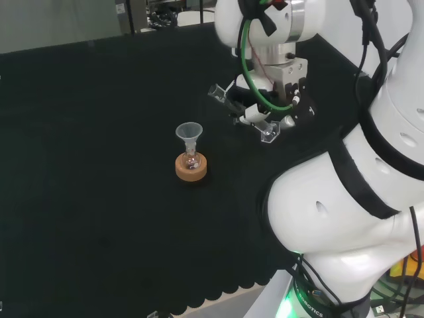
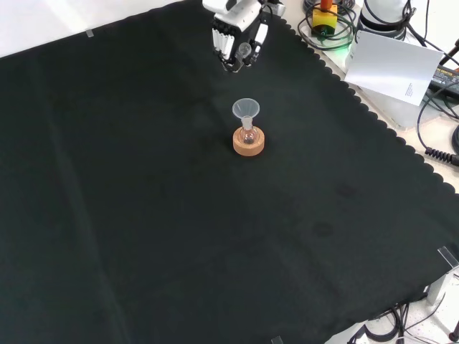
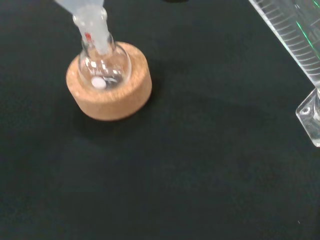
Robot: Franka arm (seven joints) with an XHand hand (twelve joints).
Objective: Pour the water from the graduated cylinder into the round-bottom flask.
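Observation:
A small round-bottom flask [image 1: 191, 159] stands on a cork ring [image 1: 191, 169] near the cloth's middle, with a clear funnel [image 1: 189, 133] in its neck. The hand [image 1: 270, 106] hangs above and to the right of it in the head view, shut on a clear graduated cylinder [image 1: 233, 105]. The cylinder lies steeply tilted, with its mouth toward the funnel and its foot [image 1: 268, 132] away from it. In the front view the hand [image 2: 240, 36] is beyond the flask [image 2: 249, 132]. The wrist view has the flask [image 3: 103, 64], the cork ring [image 3: 112, 100] and the cylinder [image 3: 292, 35] apart. Whether the cylinder holds water I cannot tell.
The arm's white links [image 1: 358, 192] take up the head view's right side. Past the cloth's scalloped edge in the front view lie a white sheet [image 2: 391, 63], cables [image 2: 437, 122] and a yellow and red button box [image 2: 324, 18]. Black cloth surrounds the flask.

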